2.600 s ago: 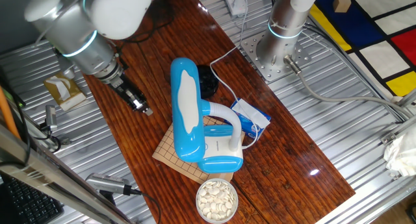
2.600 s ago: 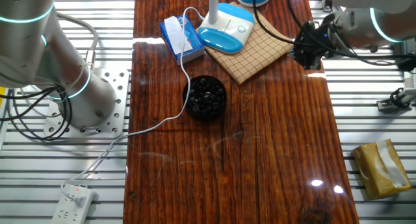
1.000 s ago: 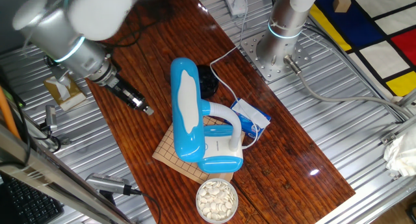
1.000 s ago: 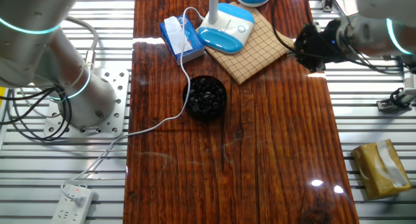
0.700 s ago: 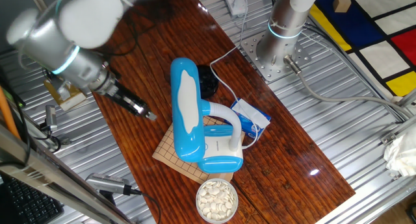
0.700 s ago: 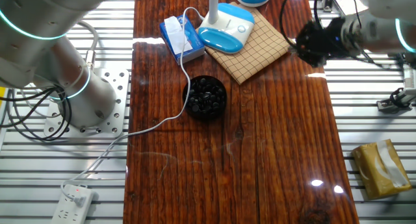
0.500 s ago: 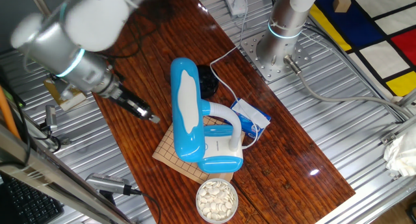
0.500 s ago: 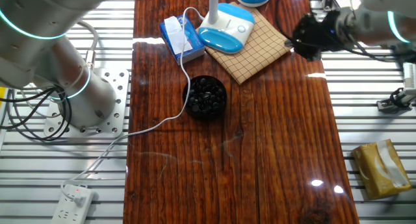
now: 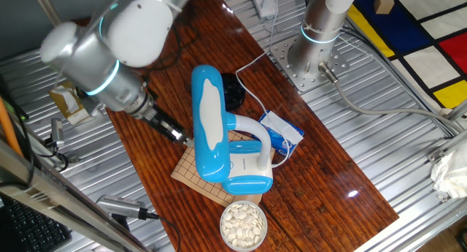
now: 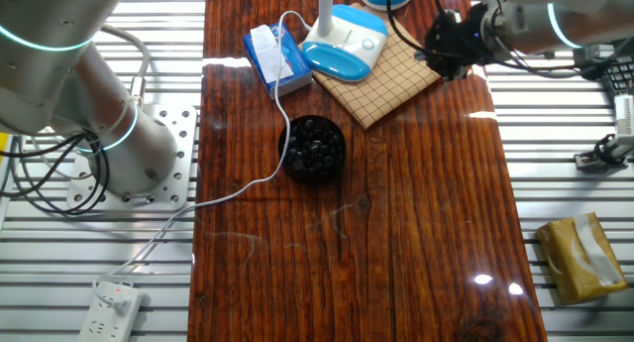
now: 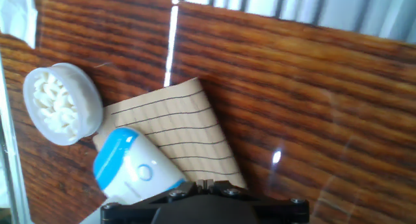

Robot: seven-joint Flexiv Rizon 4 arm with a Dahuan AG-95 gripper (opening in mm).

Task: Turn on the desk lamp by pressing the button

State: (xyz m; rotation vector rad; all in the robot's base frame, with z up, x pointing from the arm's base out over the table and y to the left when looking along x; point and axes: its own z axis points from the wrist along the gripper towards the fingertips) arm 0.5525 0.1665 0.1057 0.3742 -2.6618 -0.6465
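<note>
One desk lamp [image 9: 219, 135] stands on a tan gridded mat [image 10: 391, 79] near the middle of the wooden table [image 9: 321, 172]: sky-blue oblong head with a white light strip, curved white neck, boxy blue-and-white base [image 11: 136, 175]. The fingers [image 9: 179, 135] hang just beside the head, at the mat's edge; whether they are parted or together I cannot tell. A bowl of white pieces [image 9: 243, 224] sits close by the base. Bare wood lies open beyond the mat.
</note>
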